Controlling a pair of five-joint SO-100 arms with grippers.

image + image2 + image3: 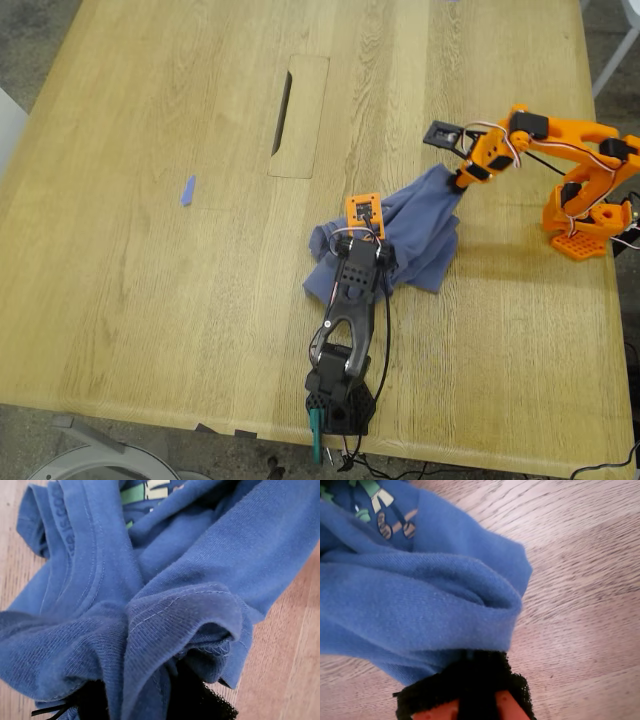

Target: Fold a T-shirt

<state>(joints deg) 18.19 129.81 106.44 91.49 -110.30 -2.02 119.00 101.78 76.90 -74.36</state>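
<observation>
From the exterior view you've got the T-shirt (415,235) bunched in a heap on the wooden table (150,200), right of centre, with both arms into it: the black arm from the near edge and the orange arm from the exterior view's right. Which one carries which camera, the wrist views do settle: the black arm the first, the orange arm the second. A small blue scrap (187,190) lies well apart, toward the exterior view's left. Over to the first wrist view: my first gripper (145,700) is clenched on a thick wad of T-shirt, several layers and a stitched hem piled over the jaws. Second wrist view now: my second gripper (470,685) is likewise clamped on a doubled fold, print showing beyond. My read: you're still spreading, not folding. Draw the two grips apart slowly and keep the cloth low, so the layers slide flat instead of twisting.
</observation>
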